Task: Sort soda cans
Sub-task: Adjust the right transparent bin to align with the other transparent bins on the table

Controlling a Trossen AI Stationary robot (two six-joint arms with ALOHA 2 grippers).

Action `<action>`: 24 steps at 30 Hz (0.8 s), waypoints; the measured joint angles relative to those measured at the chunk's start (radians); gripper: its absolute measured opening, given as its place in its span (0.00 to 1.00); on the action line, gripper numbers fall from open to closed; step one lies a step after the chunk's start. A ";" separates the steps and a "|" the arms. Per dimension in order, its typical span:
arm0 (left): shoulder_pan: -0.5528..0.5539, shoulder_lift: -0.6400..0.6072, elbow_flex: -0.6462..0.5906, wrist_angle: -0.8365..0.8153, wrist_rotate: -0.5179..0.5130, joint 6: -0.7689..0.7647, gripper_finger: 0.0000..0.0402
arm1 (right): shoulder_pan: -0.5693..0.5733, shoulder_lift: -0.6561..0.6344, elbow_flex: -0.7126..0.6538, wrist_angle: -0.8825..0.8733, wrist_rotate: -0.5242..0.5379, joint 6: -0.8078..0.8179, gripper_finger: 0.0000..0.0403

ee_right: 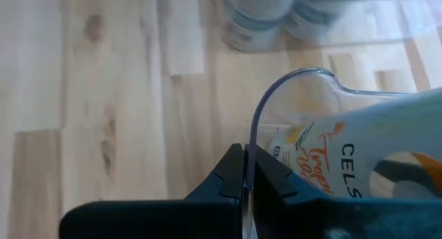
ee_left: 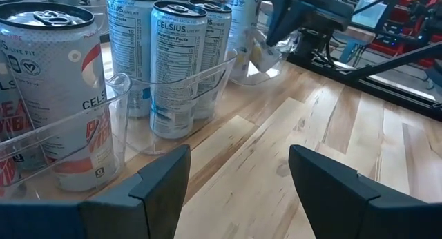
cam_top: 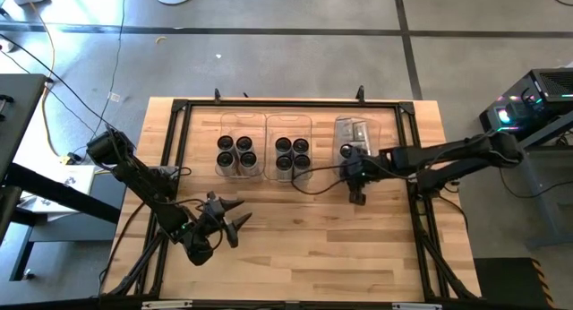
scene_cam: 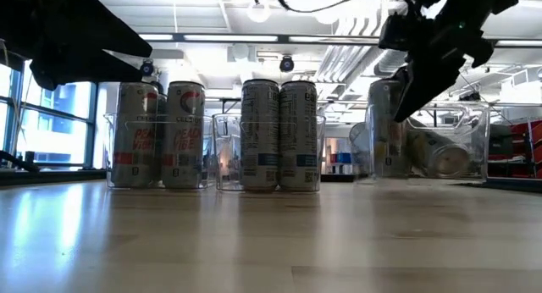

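My counter (cam_top: 295, 238) carries three clear bins (cam_top: 288, 147): four cans (cam_top: 236, 153) upright in the left bin, four in the middle, and in the right one upright, two lying. My right gripper (cam_top: 357, 196) has its jaws pinched on that bin's rim. My left gripper (cam_top: 235, 219) waits far off, jaws wide.

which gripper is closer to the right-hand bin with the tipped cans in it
Right. The right gripper is shut on the near rim of that bin; the left gripper sits open, far off by the table's front left.
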 joint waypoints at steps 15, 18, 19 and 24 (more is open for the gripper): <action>0.000 0.000 0.000 0.006 0.000 0.001 0.60 | 0.122 0.205 0.007 0.242 0.019 0.012 0.00; 0.000 0.000 0.000 0.006 0.000 0.001 0.60 | 0.142 0.214 0.006 0.278 0.011 0.008 0.00; 0.000 0.000 0.000 0.006 0.000 0.001 0.60 | 0.148 0.214 0.005 0.285 0.006 0.006 0.00; 0.000 0.000 0.000 0.006 0.000 0.001 0.60 | 0.162 0.216 0.009 0.291 0.003 0.007 0.01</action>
